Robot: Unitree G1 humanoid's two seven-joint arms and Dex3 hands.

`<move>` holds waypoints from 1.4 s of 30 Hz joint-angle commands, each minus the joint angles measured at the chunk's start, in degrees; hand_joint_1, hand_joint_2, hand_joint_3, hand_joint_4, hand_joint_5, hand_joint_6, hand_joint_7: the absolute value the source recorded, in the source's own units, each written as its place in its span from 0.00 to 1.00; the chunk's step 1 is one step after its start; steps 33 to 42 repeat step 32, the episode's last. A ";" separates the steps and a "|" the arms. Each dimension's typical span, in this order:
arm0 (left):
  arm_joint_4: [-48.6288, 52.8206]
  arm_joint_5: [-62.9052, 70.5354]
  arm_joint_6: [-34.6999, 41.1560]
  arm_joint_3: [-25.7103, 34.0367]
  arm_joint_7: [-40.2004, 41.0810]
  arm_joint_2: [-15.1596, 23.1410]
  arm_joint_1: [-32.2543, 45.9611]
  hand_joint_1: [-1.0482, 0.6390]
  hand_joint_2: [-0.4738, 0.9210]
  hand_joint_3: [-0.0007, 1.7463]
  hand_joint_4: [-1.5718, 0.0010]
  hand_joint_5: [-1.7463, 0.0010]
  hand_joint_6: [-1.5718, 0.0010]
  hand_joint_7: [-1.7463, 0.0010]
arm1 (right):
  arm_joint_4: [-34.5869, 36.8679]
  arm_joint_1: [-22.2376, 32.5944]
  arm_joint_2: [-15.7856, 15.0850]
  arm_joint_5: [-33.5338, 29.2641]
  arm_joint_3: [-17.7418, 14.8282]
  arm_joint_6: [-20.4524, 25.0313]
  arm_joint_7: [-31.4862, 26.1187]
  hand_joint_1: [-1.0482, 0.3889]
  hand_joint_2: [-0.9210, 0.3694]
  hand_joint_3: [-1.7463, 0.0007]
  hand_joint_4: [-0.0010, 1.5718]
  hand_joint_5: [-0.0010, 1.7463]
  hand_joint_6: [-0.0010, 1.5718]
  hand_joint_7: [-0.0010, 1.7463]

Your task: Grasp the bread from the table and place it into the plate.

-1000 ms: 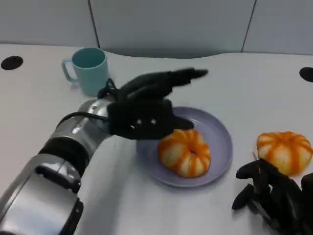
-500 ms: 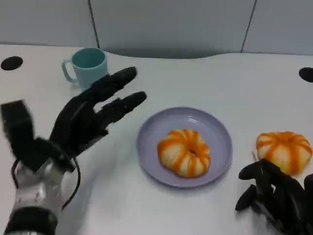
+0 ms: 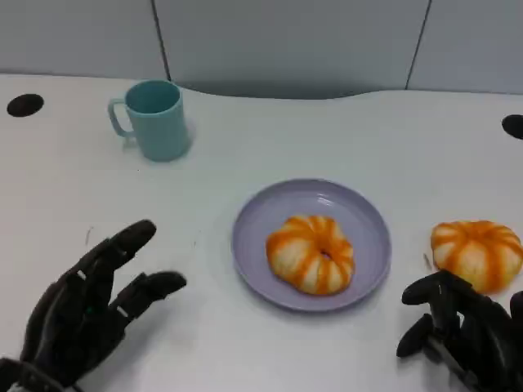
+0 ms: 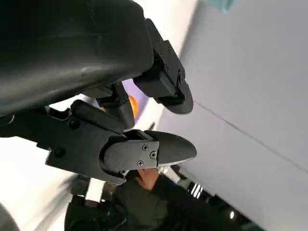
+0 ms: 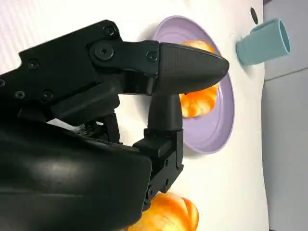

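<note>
My left hand hovers low over the table, fingers apart and holding nothing — the plate lies ahead of it, toward my right. One bread sits in that plate, well clear of the left fingers. My right hand rests near the table's front edge, its fingers loosely curled and apart around nothing; a second bread lies on the table just ahead of its fingertips. A cup stands well ahead of my left hand.
</note>
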 commanded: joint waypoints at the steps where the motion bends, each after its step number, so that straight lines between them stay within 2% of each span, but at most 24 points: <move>1: -3.20 0.00 3.51 1.06 5.69 0.22 2.21 0.32 1.00 0.23 0.70 0.05 0.63 0.43 | -0.20 0.43 -0.68 0.94 -0.97 -0.21 0.27 0.48 0.00 0.64 0.35 1.00 0.25 0.98; 2: -3.66 -0.03 4.11 1.13 6.48 0.14 2.56 0.32 1.00 0.23 0.70 0.03 0.67 0.33 | -0.13 0.42 -0.66 1.09 -1.09 -0.28 0.35 0.48 0.00 0.64 0.36 1.00 0.25 0.98; 3: -3.97 -0.08 4.42 1.11 6.76 0.13 2.67 0.33 1.00 0.23 0.70 0.01 0.69 0.28 | -0.12 0.42 -0.65 1.10 -1.12 -0.28 0.36 0.48 0.00 0.64 0.36 1.00 0.25 0.98; 9: -5.99 0.23 8.72 1.17 12.10 -0.54 4.24 0.36 1.00 0.22 0.68 0.00 0.77 0.09 | 0.47 0.22 -1.41 0.39 -1.44 -0.53 0.38 0.49 0.00 0.64 0.35 1.00 0.24 0.98; 12: -5.28 2.12 7.20 0.64 13.44 -0.74 4.48 0.38 1.00 0.21 0.69 0.00 0.80 0.03 | 0.85 -0.25 -1.40 0.44 -1.67 -0.59 0.31 0.49 0.00 0.64 0.37 1.00 0.24 0.98; 19: -3.65 3.38 5.92 0.73 13.46 -0.63 3.73 0.38 1.00 0.19 0.68 0.00 0.80 0.03 | 0.62 -0.34 -0.93 0.82 -1.87 0.30 -0.16 0.48 0.00 0.65 0.35 1.00 0.24 0.98; 28: -3.79 2.25 7.60 1.43 14.40 -1.24 3.21 0.39 1.00 0.18 0.68 0.00 0.80 0.04 | 2.85 -0.93 -1.81 0.33 -1.99 -2.39 1.31 0.49 0.00 0.64 0.36 1.00 0.24 0.98; 42: -4.48 3.23 7.35 1.05 15.64 -1.27 3.39 0.38 1.00 0.18 0.68 0.00 0.80 0.05 | 2.79 -0.84 -1.65 0.38 -2.09 -2.31 1.04 0.49 0.00 0.64 0.36 1.00 0.24 0.98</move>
